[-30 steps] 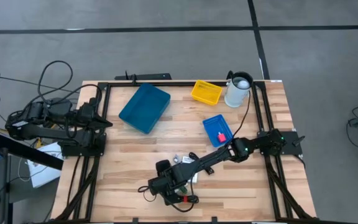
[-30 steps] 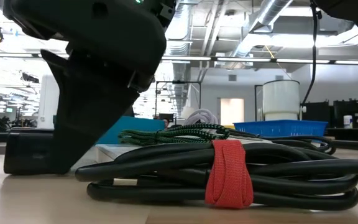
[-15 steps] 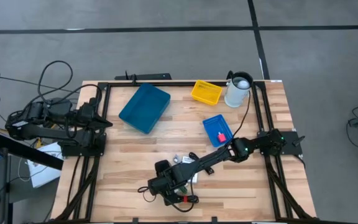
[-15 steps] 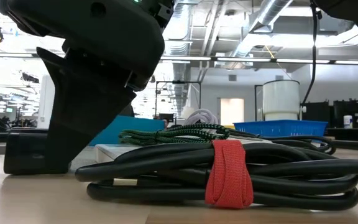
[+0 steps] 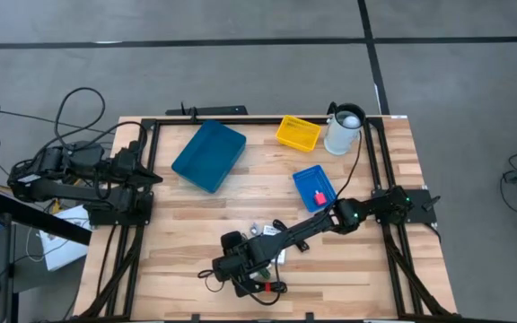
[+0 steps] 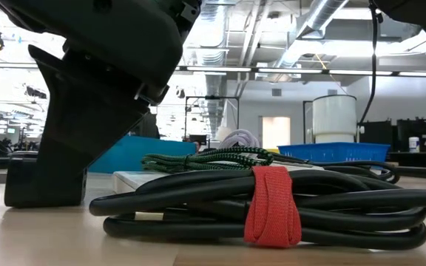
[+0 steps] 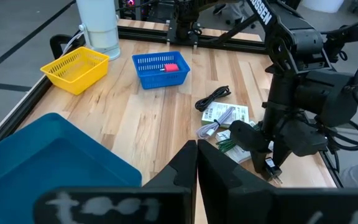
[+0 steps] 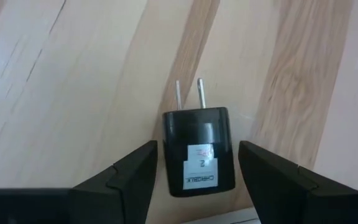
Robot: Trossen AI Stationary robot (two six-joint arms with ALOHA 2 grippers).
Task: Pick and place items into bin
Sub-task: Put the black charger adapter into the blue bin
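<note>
Your right tool (image 8: pixel 197 168) sits low over a black plug adapter (image 8: pixel 199 151), fingers spread wide on either side of it.

On the table (image 5: pixel 267 179), your right tool (image 5: pixel 232 265) is at about 6 o'clock from the centre, and the adapter lies flat between its two fingers, apart from both, prongs pointing away from the wrist. Just beside it lies a coiled black cord (image 6: pixel 272 210) bound by a red strap (image 6: pixel 272 205), with a green cord (image 6: pixel 198 159) and white cards (image 7: pixel 225 115) in the same cluster. A small blue basket (image 5: pixel 315 187) at 3 o'clock holds a red-pink piece (image 5: pixel 319 196). Your left tool (image 7: pixel 196 174) waits at the 9 o'clock edge, fingers closed together and holding nothing.
</note>
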